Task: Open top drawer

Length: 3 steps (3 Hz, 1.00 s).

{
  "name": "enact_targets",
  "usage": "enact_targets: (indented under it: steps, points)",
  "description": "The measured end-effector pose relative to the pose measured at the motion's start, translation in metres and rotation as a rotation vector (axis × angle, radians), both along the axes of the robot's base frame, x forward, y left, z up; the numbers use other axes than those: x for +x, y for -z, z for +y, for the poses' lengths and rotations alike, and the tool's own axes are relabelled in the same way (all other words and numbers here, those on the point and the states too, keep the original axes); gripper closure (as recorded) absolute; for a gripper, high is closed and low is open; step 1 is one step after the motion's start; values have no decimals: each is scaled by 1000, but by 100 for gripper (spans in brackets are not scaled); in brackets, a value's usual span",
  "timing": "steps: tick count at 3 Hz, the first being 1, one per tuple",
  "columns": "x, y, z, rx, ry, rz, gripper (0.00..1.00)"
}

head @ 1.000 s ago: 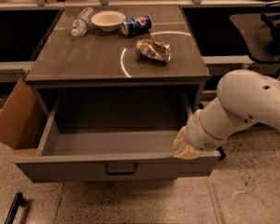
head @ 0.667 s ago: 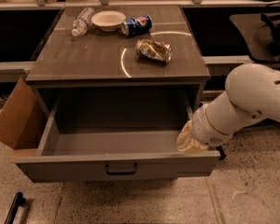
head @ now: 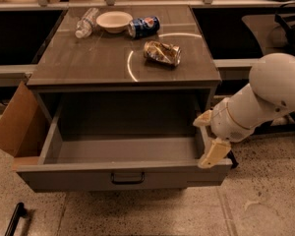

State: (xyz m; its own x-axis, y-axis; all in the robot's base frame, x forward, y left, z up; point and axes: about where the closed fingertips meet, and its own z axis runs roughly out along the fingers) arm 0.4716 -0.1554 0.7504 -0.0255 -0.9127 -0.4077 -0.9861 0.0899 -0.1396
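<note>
Since the top drawer [head: 88,173] at the lower centre of the frame stands pulled far out of its cabinet, with its deep grey box bare and the small dark handle [head: 128,178] untouched on the front panel, the task looks as good as done. At the drawer's right front corner, lower right of the frame, the gripper [head: 208,136] sits with its two pale jaws spread and pinching nothing, a spot that suits hooking the side wall rather than the handle. A cardboard flap [head: 14,127] leans at the left. Farther back, on the cabinet top [head: 88,58], lie a crumpled can [head: 162,52], a blue can [head: 143,26], a white bowl [head: 114,20] and a clear bottle [head: 86,22].
</note>
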Motion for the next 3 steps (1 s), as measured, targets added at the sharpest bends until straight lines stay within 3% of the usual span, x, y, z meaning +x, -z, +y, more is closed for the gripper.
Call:
enact_targets:
  steps: [1,3]
  points:
    - [13,-9,-20,-14,19,-6,0]
    - [39,-69,-70,-124,67,-74,0]
